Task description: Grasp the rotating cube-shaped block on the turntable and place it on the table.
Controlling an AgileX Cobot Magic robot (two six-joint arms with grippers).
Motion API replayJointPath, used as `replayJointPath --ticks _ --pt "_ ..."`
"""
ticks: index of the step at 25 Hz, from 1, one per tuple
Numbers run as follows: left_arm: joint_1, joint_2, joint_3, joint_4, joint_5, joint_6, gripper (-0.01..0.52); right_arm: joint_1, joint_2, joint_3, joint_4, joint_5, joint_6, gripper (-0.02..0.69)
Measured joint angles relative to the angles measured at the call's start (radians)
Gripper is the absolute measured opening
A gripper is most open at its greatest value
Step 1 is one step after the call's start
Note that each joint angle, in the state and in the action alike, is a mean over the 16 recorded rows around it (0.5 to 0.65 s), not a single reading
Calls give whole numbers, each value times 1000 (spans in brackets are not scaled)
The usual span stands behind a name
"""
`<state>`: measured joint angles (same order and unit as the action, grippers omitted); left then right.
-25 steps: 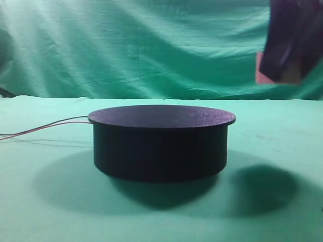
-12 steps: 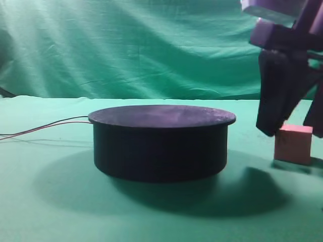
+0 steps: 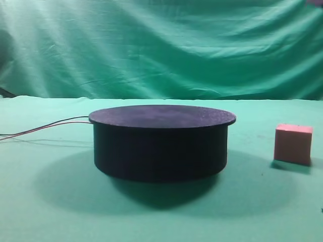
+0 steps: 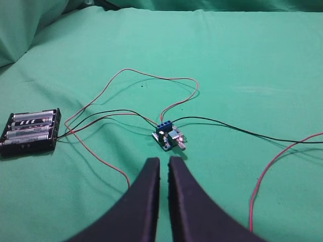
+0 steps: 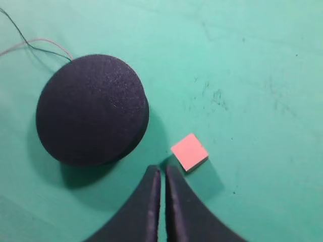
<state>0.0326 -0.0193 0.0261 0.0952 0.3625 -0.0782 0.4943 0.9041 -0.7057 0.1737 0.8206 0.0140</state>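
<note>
Turntable (image 3: 161, 142) on the counter (image 3: 50, 212), cube-shaped block (image 3: 293, 144) on the counter just right of it, apart, wires (image 3: 45, 128) trailing left

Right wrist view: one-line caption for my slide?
Cube on table beside turntable, shut right claw above it.

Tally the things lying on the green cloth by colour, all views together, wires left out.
Black: 2, the turntable and the battery holder
Pink: 1, the cube-shaped block
Blue: 1, the small circuit board
Total: 4
</note>
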Motion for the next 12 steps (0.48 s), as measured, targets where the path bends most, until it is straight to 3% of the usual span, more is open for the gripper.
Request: replayJointPath --ticks 12 --pt "0 0 0 0 0 0 0 -13 -87 31 -101 42 0 0"
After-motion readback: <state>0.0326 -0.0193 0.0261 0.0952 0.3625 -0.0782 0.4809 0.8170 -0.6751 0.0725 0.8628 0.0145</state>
